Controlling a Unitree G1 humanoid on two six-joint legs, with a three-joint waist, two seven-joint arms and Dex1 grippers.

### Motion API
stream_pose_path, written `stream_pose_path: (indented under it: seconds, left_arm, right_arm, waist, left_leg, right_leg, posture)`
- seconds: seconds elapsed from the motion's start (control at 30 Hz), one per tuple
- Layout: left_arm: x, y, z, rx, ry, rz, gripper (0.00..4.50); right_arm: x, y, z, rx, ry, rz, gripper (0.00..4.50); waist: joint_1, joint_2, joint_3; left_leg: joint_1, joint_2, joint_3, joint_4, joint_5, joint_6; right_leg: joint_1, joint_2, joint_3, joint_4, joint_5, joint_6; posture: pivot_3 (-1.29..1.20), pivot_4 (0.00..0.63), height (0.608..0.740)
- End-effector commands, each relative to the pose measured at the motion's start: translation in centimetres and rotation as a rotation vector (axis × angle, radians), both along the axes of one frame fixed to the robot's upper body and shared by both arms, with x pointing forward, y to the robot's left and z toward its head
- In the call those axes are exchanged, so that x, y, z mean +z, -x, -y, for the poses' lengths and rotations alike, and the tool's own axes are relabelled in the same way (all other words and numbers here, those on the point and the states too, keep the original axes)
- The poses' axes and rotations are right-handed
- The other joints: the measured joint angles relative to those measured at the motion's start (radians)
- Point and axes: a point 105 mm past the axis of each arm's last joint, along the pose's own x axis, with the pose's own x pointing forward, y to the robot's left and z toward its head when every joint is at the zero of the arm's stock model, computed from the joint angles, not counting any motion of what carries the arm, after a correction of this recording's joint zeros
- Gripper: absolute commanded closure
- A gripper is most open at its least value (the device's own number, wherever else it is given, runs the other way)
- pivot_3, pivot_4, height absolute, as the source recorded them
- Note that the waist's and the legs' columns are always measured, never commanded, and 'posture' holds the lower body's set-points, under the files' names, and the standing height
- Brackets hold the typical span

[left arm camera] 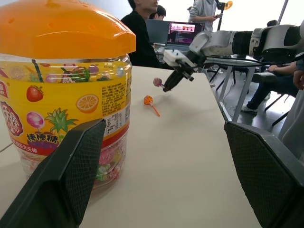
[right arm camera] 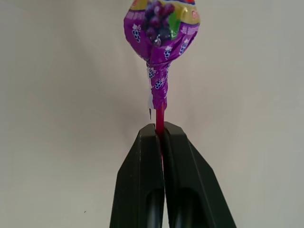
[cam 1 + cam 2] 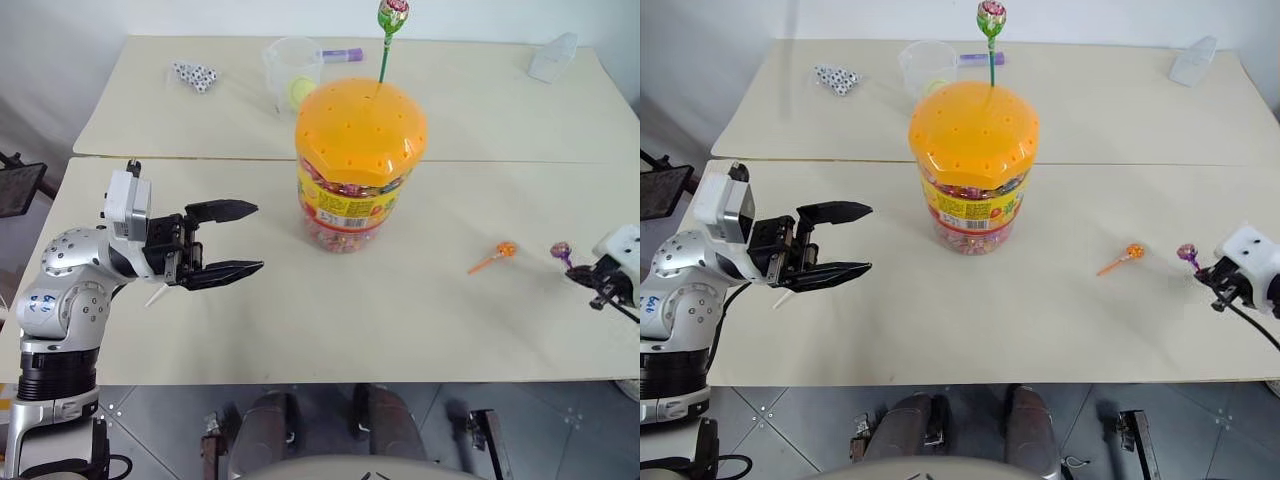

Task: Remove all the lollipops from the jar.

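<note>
At about four o'clock from the jar (image 3: 360,165), near the table's edge, the right gripper (image 2: 159,127) is pinched tight on the stick of a purple lollipop (image 2: 160,28), carrying it low over the tabletop, so the set-down step looks to be in hand. An orange lollipop (image 3: 505,250) already lies nearby. Next: release it, then fetch the green-stick lollipop (image 3: 392,14) standing in the lid at twelve o'clock. The left gripper (image 3: 232,240) waits empty, fingers spread wide, at nine o'clock.

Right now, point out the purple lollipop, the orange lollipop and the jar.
purple lollipop (image 2: 161,28), right wrist view, wrapped head.
orange lollipop (image 3: 506,249), left eye view, wrapped head.
jar (image 3: 360,125), left eye view, orange lid.
</note>
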Motion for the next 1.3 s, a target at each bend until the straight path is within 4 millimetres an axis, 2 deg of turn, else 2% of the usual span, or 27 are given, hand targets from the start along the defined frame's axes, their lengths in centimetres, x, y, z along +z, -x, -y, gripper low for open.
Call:
stream_pose_path:
  seconds: [0.03, 0.1, 0.13, 0.27, 0.33, 0.43, 0.5, 0.57, 0.67, 0.8, 0.9, 1.03, 1.13, 1.3]
  left_arm:
    - [0.5, 0.5, 0.0, -0.006, -0.010, 0.029, 0.25]
    - [0.7, 0.5, -0.1, 0.002, 0.004, 0.029, 0.25]
    - [1.0, 0.5, -0.2, 0.017, 0.029, 0.032, 0.25]
    - [2.9, 0.0, -1.3, 0.112, 0.205, 0.018, 0.25]
    - [3.7, -0.3, -2.2, 0.160, 0.302, -0.003, 0.25]
    - [4.6, -0.5, -3.9, 0.223, 0.436, -0.036, 0.25]
    - [4.8, -0.6, -4.5, 0.250, 0.474, -0.047, 0.25]
    - [4.8, -0.9, -5.0, 0.274, 0.498, -0.060, 0.25]
    - [4.3, -1.1, -4.7, 0.281, 0.481, -0.068, 0.25]
    - [4.2, -1.0, -4.0, 0.269, 0.474, -0.067, 0.25]
    - [4.3, -0.8, -3.9, 0.267, 0.475, -0.063, 0.25]
    - [4.6, -0.7, -4.0, 0.274, 0.484, -0.051, 0.25]
    - [5.0, -0.6, -4.0, 0.274, 0.498, -0.041, 0.25]
    - [5.2, -0.5, -3.9, 0.267, 0.500, -0.037, 0.25]
  right_arm:
    - [0.0, 0.2, -0.4, 0.023, -0.050, -0.003, 3.80]
    - [0.5, 0.2, -0.8, 0.052, -0.075, 0.017, 3.19]
    - [1.8, 0.0, -1.6, 0.096, -0.131, 0.062, 2.88]
    - [9.4, -0.8, -6.8, 0.334, -0.406, 0.321, 1.50]
    - [12.4, -0.7, -9.7, 0.455, -0.499, 0.409, 0.84]
    - [15.9, -0.9, -14.0, 0.591, -0.637, 0.492, 0.84]
    - [17.1, -0.9, -15.8, 0.644, -0.689, 0.508, 0.84]
    - [18.8, -2.0, -18.7, 0.696, -0.738, 0.557, 0.84]
    - [20.7, -4.7, -22.8, 0.700, -0.782, 0.604, 0.84]
    - [21.7, -6.7, -25.5, 0.688, -0.799, 0.607, 0.84]
    - [21.7, -7.0, -27.7, 0.732, -0.805, 0.563, 0.84]
    - [22.0, -7.3, -29.0, 0.746, -0.823, 0.538, 0.84]
    - [22.3, -7.3, -29.4, 0.759, -0.840, 0.538, 1.44]
    - [22.8, -7.2, -29.7, 0.777, -0.876, 0.549, 3.09]
  waist:
    - [0.001, 0.000, 0.000]
    - [0.003, 0.000, 0.000]
    - [0.004, 0.000, 0.000]
    - [0.003, 0.002, 0.000]
    - [0.003, 0.003, 0.000]
    - [0.006, 0.003, 0.000]
    - [0.008, 0.003, 0.000]
    - [0.011, 0.003, 0.000]
    - [0.004, 0.003, 0.000]
    - [0.011, 0.002, -0.001]
    - [0.010, 0.002, -0.001]
    - [0.002, 0.002, -0.001]
    - [0.000, 0.002, -0.001]
    - [-0.001, 0.002, -0.001]
  left_leg:
    - [0.000, 0.000, 0.000, 0.000, 0.000, 0.000]
    - [0.000, 0.002, -0.001, 0.001, 0.000, 0.000]
    - [0.000, 0.003, -0.001, 0.001, 0.000, 0.000]
    - [0.000, 0.004, -0.003, 0.001, 0.000, 0.000]
    - [0.000, 0.005, -0.003, 0.001, 0.000, 0.000]
    - [0.001, 0.007, -0.005, 0.002, -0.001, -0.002]
    - [0.001, 0.007, -0.006, 0.002, -0.002, -0.003]
    - [0.000, 0.006, -0.007, 0.002, -0.002, -0.003]
    - [-0.001, 0.006, -0.005, 0.003, -0.002, -0.003]
    - [-0.003, 0.006, -0.005, 0.003, -0.002, -0.004]
    - [-0.009, 0.006, -0.002, 0.003, -0.002, -0.004]
    - [-0.010, 0.005, 0.001, 0.003, -0.002, -0.004]
    - [-0.010, 0.006, 0.002, 0.003, -0.001, -0.005]
    - [-0.009, 0.007, 0.003, 0.003, -0.001, -0.006]
  right_leg:
    - [0.000, 0.001, 0.000, 0.000, 0.000, 0.000]
    - [0.000, 0.002, 0.000, 0.000, 0.000, 0.000]
    - [0.000, 0.002, 0.000, 0.000, 0.000, 0.000]
    - [0.000, 0.004, 0.002, -0.002, 0.000, -0.001]
    - [0.000, 0.004, 0.003, -0.001, 0.001, -0.001]
    - [0.000, 0.006, 0.001, 0.000, 0.002, -0.003]
    - [0.000, 0.006, 0.001, 0.001, 0.002, -0.003]
    - [0.000, 0.006, 0.000, 0.001, 0.002, -0.003]
    - [-0.001, 0.006, 0.001, 0.001, 0.002, -0.003]
    - [-0.007, 0.006, 0.001, 0.007, 0.002, -0.003]
    - [-0.012, 0.006, 0.000, 0.007, 0.002, -0.003]
    - [-0.014, 0.007, -0.001, 0.007, 0.002, -0.003]
    - [-0.014, 0.008, 0.000, 0.008, 0.002, -0.003]
    - [-0.014, 0.008, 0.001, 0.008, 0.002, -0.003]
  posture:
    - [0.00, 0.150, 0.740]
    - [0.00, 0.150, 0.740]
    - [0.00, 0.150, 0.740]
    - [0.00, 0.150, 0.740]
    - [0.00, 0.150, 0.740]
    - [0.00, 0.150, 0.740]
    - [0.00, 0.150, 0.740]
    - [0.00, 0.150, 0.740]
    - [0.00, 0.150, 0.740]
    - [0.00, 0.150, 0.740]
    - [0.00, 0.150, 0.740]
    - [0.00, 0.150, 0.740]
    - [0.00, 0.150, 0.740]
    - [0.00, 0.150, 0.740]
